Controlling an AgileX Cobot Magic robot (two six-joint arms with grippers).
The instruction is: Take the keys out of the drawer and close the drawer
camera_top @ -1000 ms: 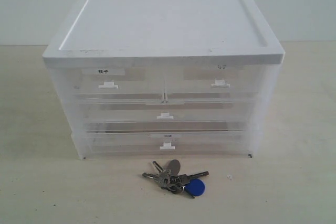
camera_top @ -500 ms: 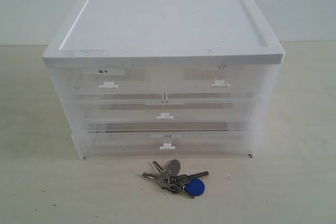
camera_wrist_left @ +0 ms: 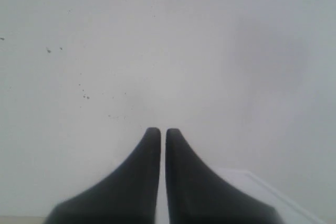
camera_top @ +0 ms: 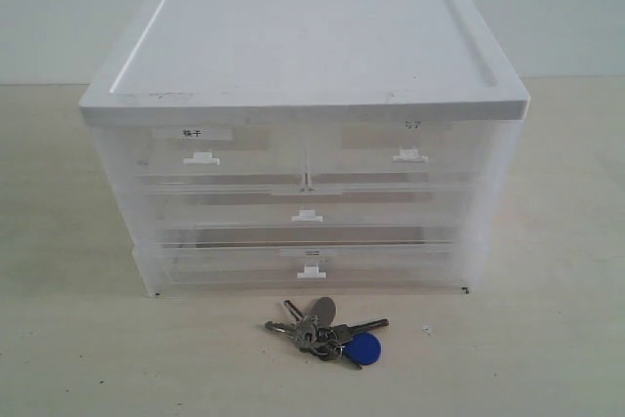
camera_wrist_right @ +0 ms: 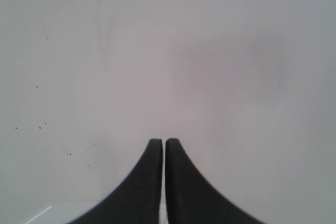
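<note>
Pincers clenched on nothing: the left pincer (camera_wrist_left: 163, 130) and right pincer (camera_wrist_right: 164, 141) each face blank white wall (camera_wrist_left: 157, 35), and neither shows in the exterior view. On the tabletop (camera_top: 547, 358) the keys (camera_top: 327, 329) lie heaped just before the cabinet (camera_top: 303, 46), whose upper-right drawer (camera_top: 410, 168) sits shut. The bunch looks light, hard, slippery and floppy, best pinched at the flat blue fob (camera_top: 363, 348); its ring is buried, and the drawer's faint label (camera_top: 413, 125) is unreadable.
</note>
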